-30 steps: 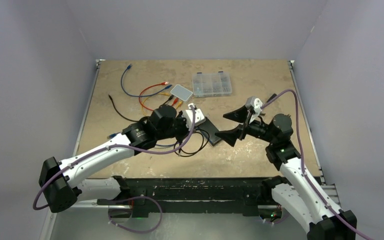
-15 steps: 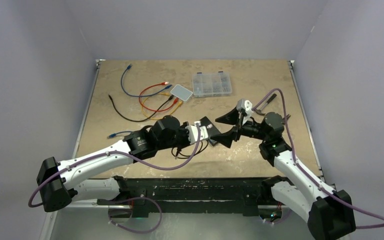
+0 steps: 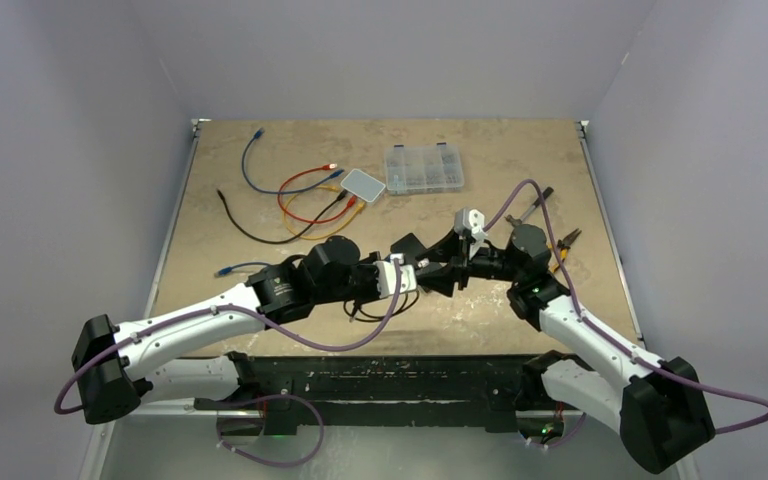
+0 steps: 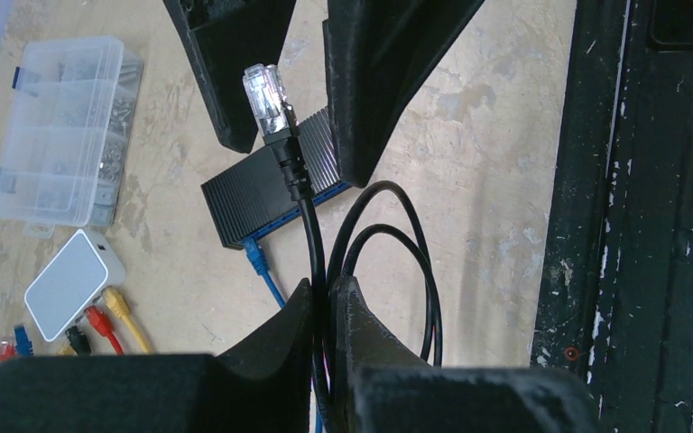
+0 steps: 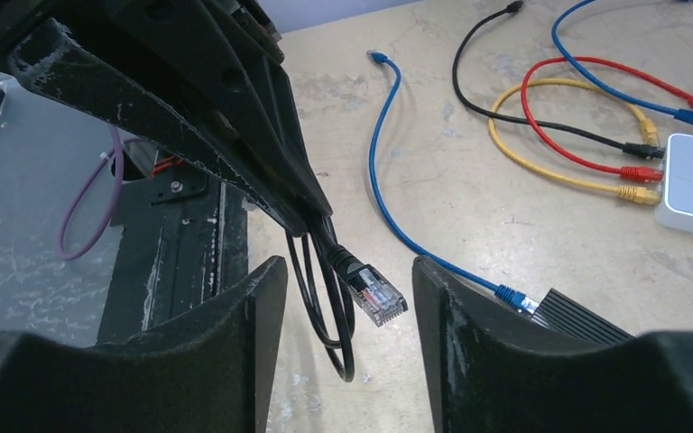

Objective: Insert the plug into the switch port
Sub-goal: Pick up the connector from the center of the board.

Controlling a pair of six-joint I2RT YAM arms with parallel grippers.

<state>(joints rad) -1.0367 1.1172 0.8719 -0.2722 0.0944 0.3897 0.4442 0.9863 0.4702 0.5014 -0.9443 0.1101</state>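
Observation:
My left gripper [image 4: 325,289] is shut on a black cable [image 4: 311,225] a short way below its clear plug [image 4: 266,95]. The plug sticks out past the fingertips. The right gripper [image 5: 347,271] is open and straddles the plug [image 5: 377,294], with a gap on each side and no contact. Its two fingers [image 4: 235,72] frame the plug in the left wrist view. The black ribbed switch [image 4: 262,194] lies on the table below, with a blue cable [image 5: 510,295] plugged into its port side. In the top view both grippers [image 3: 415,272] meet mid-table.
A clear parts box [image 3: 423,168], a white box [image 3: 364,183] and several coloured patch cables [image 3: 305,200] lie at the back. Pliers [image 3: 565,245] lie to the right. The slack of the black cable hangs in a loop [image 4: 415,271]. The black table-edge rail [image 4: 650,225] runs close by.
The right gripper has swung left to the left gripper and its jaws have narrowed around the plug. The left gripper has carried the cable slightly toward the table-edge rail, staying shut.

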